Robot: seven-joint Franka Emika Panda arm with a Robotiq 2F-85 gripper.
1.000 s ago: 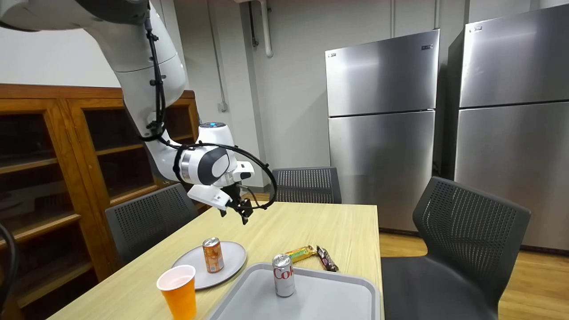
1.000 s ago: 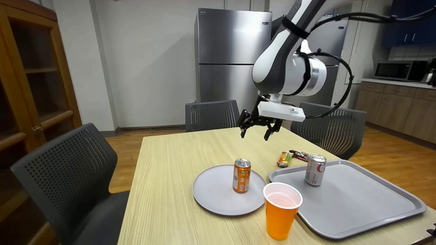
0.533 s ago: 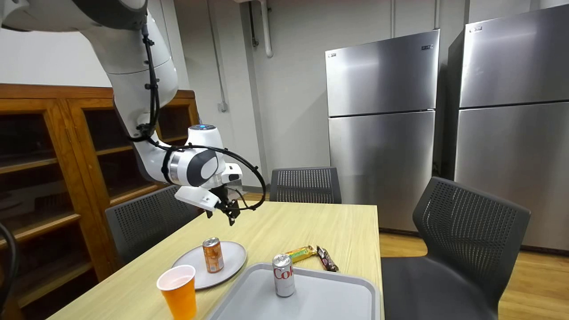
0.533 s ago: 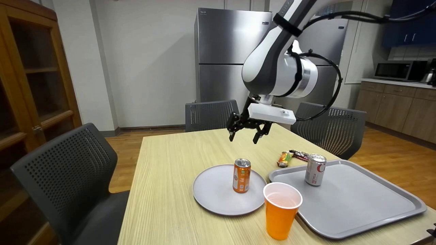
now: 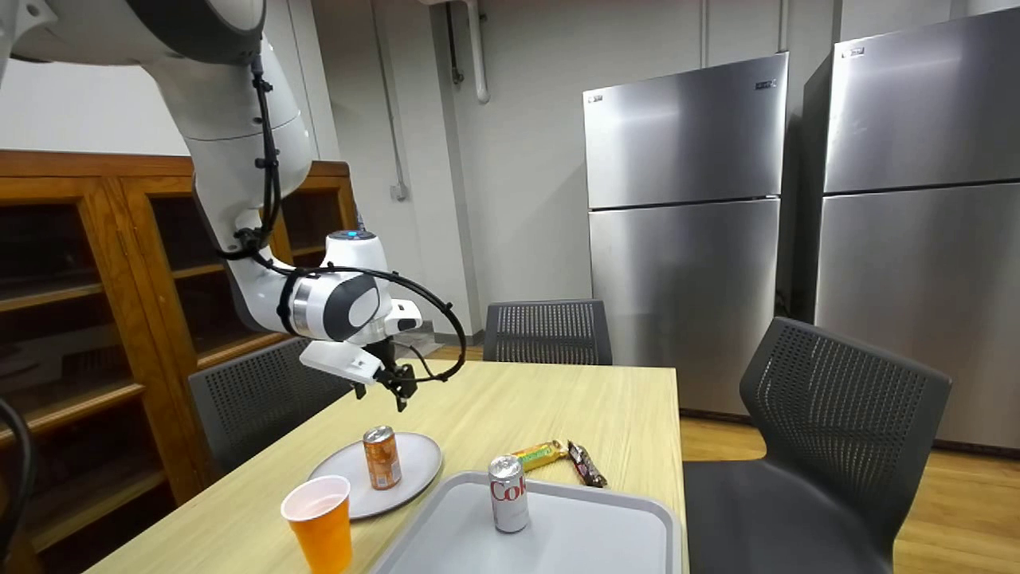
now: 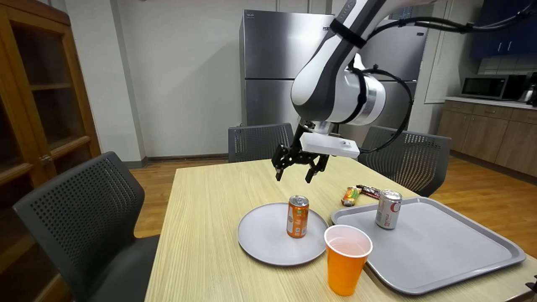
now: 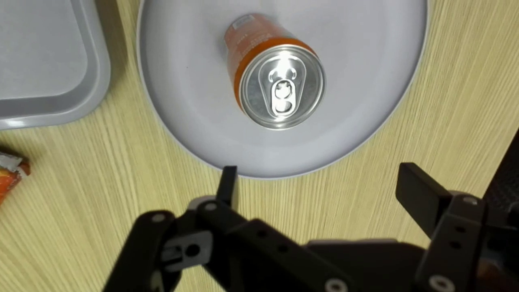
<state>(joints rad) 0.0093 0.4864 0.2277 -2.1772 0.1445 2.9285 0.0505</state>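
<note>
We read "RECYCLE" on the right-hand Coke can (image 6: 388,210). Beyond the orange can (image 6: 297,218), we see the fingers (image 7: 421,196) spread apart.

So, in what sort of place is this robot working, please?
Probably a break room or shared kitchen: it has two silver refrigerators, a microwave, and a table with chairs around it.

Wrist view: tray (image 7: 42,50) cut off at ten o'clock, wrapper (image 7: 9,175) at nine — we can't read print on orange can (image 7: 273,73).
</note>
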